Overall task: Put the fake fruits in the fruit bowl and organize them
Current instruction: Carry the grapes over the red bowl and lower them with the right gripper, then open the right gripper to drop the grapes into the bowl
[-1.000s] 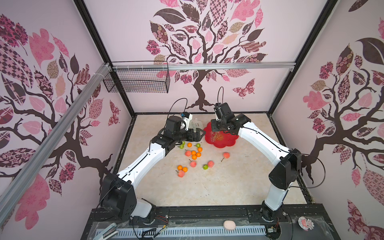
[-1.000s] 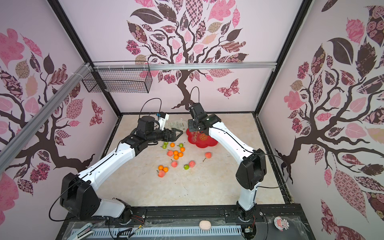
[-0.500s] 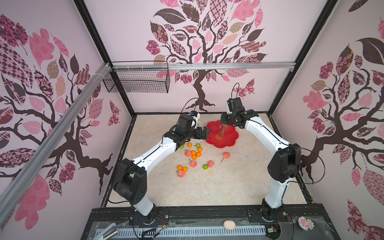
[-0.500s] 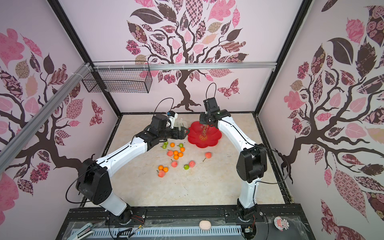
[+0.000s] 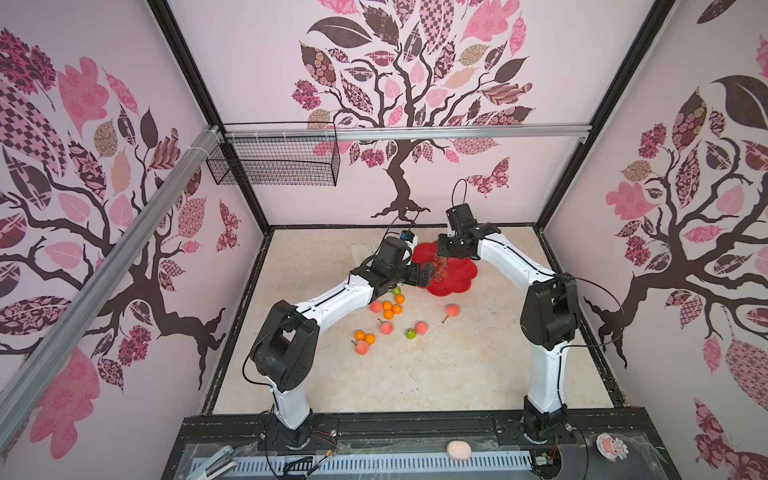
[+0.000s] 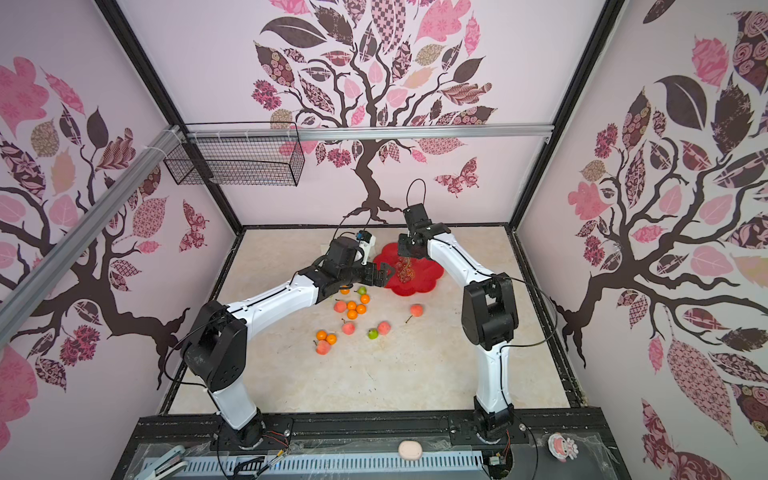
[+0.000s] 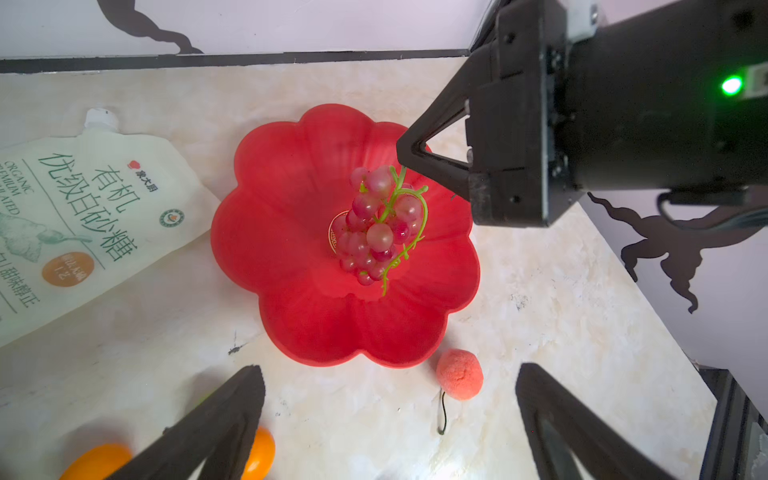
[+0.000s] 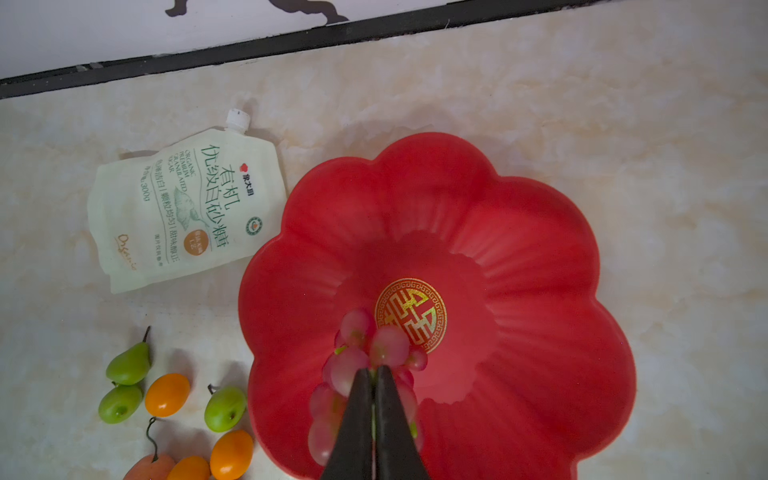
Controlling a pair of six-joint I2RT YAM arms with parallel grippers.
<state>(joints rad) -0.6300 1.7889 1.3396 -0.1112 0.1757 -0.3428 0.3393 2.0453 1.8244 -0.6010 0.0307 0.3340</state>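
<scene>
The red scalloped fruit bowl sits at the back of the table. My right gripper is shut on the green stem of the grape bunch, which hangs over the bowl's gold emblem. My left gripper is open and empty at the bowl's near left rim. Tangerines, peaches, pears and a green apple lie loose on the table.
A white printed pouch lies flat just left of the bowl. A black wire basket hangs on the back-left wall. A pale pink oval lump rests on the front rail. Patterned walls close in three sides.
My left gripper has moved right, up to the bowl's rim. The right gripper, still holding the grape bunch, has shifted a little to the right over the bowl.
</scene>
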